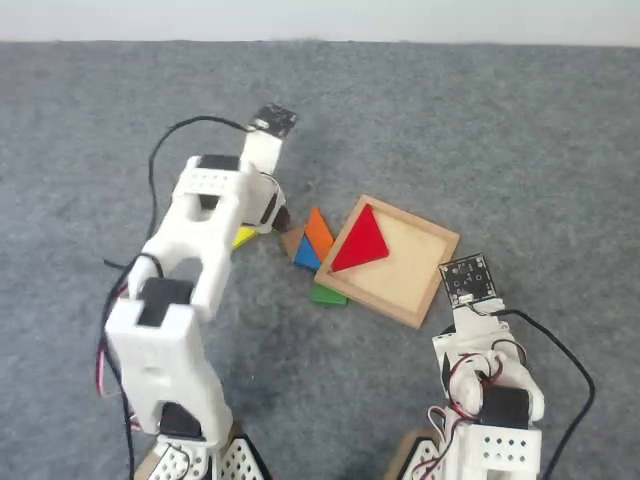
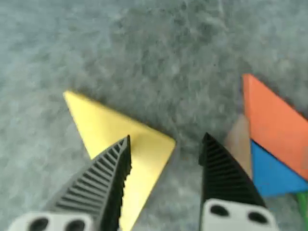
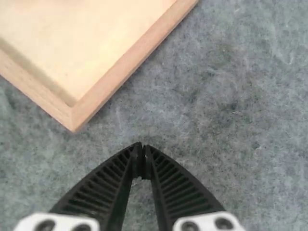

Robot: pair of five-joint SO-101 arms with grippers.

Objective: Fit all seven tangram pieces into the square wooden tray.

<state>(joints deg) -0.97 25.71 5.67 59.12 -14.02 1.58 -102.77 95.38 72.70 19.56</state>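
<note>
Left arm stretched from 7 o'clock toward table centre. Left gripper point(image 2: 167, 139) jaws apart, a corner of the yellow triangle point(image 2: 115, 132) between them. Right gripper point(image 3: 142, 147) jaws closed on nothing, near the corner of the tray point(image 1: 412, 268) at its 5 o'clock. Red triangle point(image 1: 362, 242) in tray, long edge running 1-to-7 o'clock. Grey carpet point(image 1: 520, 130); pale wall at 12 o'clock.

You're working in soft, even light: the grey worktop point(image 1: 520, 130) is bright throughout, and the arms point(image 1: 200, 240) lay only faint, diffuse shadows on it. Ahead of the right hand point(image 3: 142, 147), the tray point(image 3: 130, 62) rim casts a thin dark band inward. The yellow triangle point(image 2: 106, 127) under the left hand point(image 2: 167, 138) is partly shaded.
</note>
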